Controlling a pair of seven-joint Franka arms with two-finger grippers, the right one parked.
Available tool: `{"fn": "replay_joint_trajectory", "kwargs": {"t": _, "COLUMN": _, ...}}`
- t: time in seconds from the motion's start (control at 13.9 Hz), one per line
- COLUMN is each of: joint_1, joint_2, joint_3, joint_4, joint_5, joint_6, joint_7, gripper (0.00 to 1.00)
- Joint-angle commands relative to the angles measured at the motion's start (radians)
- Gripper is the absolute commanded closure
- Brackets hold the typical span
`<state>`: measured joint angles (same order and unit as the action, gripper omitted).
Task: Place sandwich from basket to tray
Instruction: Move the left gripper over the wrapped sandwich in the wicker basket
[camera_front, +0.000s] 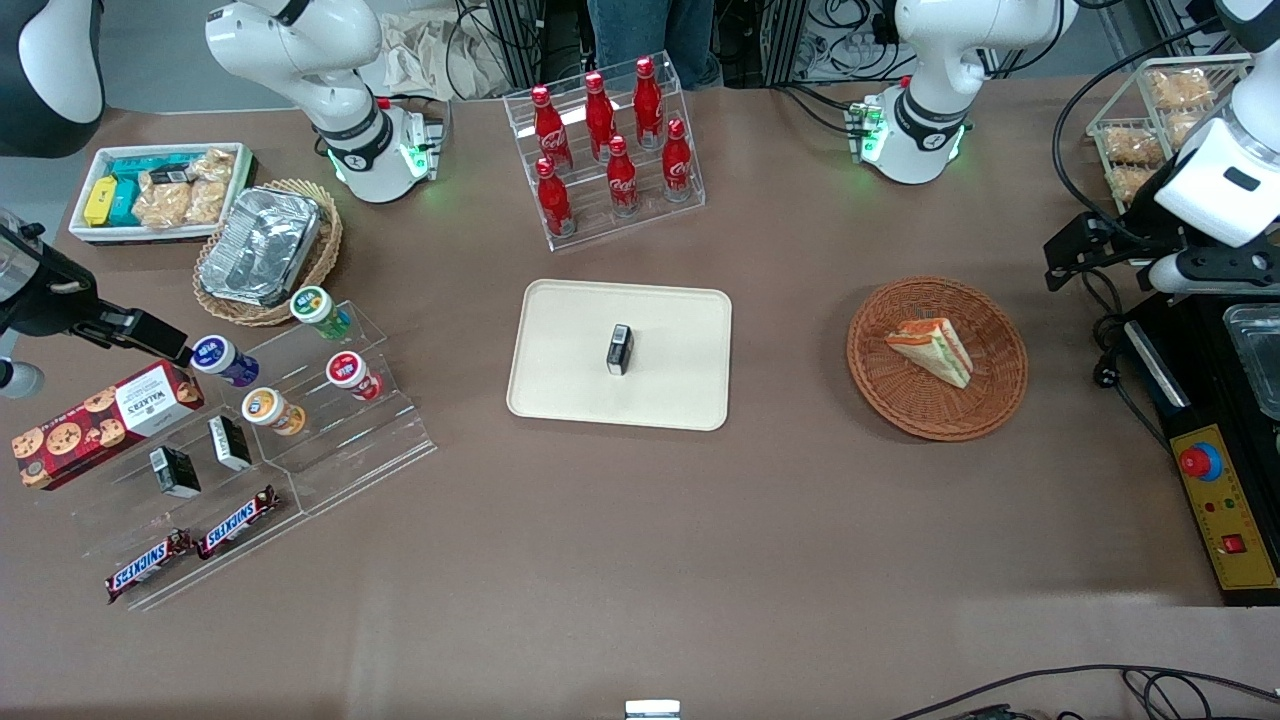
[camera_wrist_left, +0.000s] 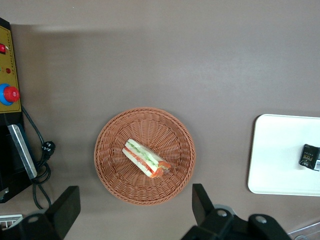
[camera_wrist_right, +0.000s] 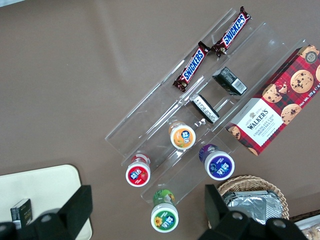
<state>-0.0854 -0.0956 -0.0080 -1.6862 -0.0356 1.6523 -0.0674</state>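
Brown tabletop (camera_front: 700, 520) carries the basket (camera_front: 880, 385), with the sandwich (camera_front: 932, 349) lying in its middle. Toward the parked arm's end sits the tray (camera_front: 560, 350), bearing a small black box (camera_front: 620, 349). Readable labels: Snickers bars (camera_front: 195, 545), a Walkers cookie box (camera_front: 100, 422), Coca-Cola bottles (camera_front: 612, 140). High above the basket, the gripper (camera_wrist_left: 135, 210) hangs wide open, holding and touching nothing.
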Motion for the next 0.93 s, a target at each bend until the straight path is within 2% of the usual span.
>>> {"fn": "replay_joint_trajectory", "kwargs": {"t": 0.0, "joint_1": -0.005, "joint_2": -0.007, "joint_3": 0.0, "joint_4": 0.02, "joint_5": 0.006, "joint_6": -0.029, "joint_7": -0.022, "gripper": 0.01}}
{"fn": "replay_joint_trajectory", "kwargs": {"t": 0.22, "joint_1": -0.007, "joint_2": -0.013, "joint_3": -0.001, "joint_4": 0.013, "joint_5": 0.008, "joint_6": -0.029, "joint_7": -0.043, "gripper": 0.01}}
{"fn": "replay_joint_trajectory", "kwargs": {"t": 0.43, "joint_1": -0.007, "joint_2": -0.036, "joint_3": 0.0, "joint_4": -0.021, "joint_5": 0.006, "joint_6": -0.031, "joint_7": -0.136, "gripper": 0.01}}
{"fn": "replay_joint_trajectory", "kwargs": {"t": 0.86, "joint_1": -0.026, "joint_2": -0.145, "joint_3": -0.009, "joint_4": -0.177, "joint_5": 0.006, "joint_6": -0.019, "joint_7": -0.561, "gripper": 0.01}}
